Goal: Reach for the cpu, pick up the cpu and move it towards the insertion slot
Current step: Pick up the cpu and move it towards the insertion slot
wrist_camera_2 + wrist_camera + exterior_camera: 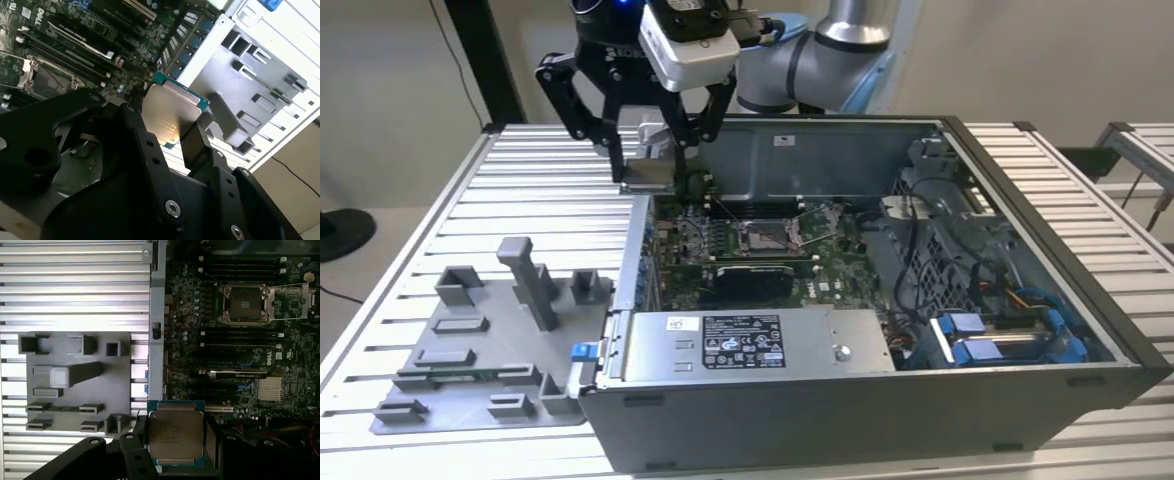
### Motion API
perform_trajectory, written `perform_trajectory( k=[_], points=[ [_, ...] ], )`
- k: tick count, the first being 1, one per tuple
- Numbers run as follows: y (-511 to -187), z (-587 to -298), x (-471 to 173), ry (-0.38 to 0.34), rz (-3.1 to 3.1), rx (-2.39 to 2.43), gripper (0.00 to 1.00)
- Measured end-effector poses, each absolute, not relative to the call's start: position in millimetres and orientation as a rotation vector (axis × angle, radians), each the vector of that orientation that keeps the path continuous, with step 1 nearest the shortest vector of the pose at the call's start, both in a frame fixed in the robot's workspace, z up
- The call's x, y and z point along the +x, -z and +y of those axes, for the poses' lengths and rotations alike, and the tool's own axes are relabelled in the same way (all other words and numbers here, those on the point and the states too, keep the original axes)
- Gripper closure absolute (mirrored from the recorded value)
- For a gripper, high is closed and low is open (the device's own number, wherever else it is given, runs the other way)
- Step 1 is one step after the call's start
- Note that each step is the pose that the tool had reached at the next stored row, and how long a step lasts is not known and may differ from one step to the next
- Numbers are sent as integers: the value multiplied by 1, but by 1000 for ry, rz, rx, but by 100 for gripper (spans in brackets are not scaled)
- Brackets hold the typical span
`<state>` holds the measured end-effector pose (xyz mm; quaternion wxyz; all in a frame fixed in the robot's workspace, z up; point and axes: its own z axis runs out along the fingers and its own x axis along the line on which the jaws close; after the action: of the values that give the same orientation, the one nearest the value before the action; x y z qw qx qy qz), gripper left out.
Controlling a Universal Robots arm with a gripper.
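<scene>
One big table point(440, 190) with silver ribs fills the exterior view, and an open computer case point(1014, 330) sits on it, taking up the middle and right of the frame. Inside the case lies a green board point(761, 250) full of small parts. To the exterior view's left of the case, in the lower left of the frame, a flat grey fixture plate point(480, 370) with little blocks rests on the table.

The robot arm point(834, 50) reaches in from the top of the frame. Its black gripper point(647, 172) hangs over the far left wall of the case, up in the air, and it pinches the cpu point(648, 175) between its two fingers. In both wrist views the cpu point(176, 432) is a thin silver square with a green edge, held on two sides by the black fingers point(192, 145).

The insertion slot point(765, 236) sits near the middle of the board, a small metal frame with a dark centre. In the first wrist view it point(246, 303) is in the upper right of the frame, well apart from the cpu at the bottom middle.
</scene>
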<state>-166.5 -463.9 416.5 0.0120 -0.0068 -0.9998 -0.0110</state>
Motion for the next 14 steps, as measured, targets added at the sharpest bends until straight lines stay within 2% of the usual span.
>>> perform_trajectory(
  k=[14],
  points=[
    [-416,-464,-126,34,-3116,-21,100]
  ],
)
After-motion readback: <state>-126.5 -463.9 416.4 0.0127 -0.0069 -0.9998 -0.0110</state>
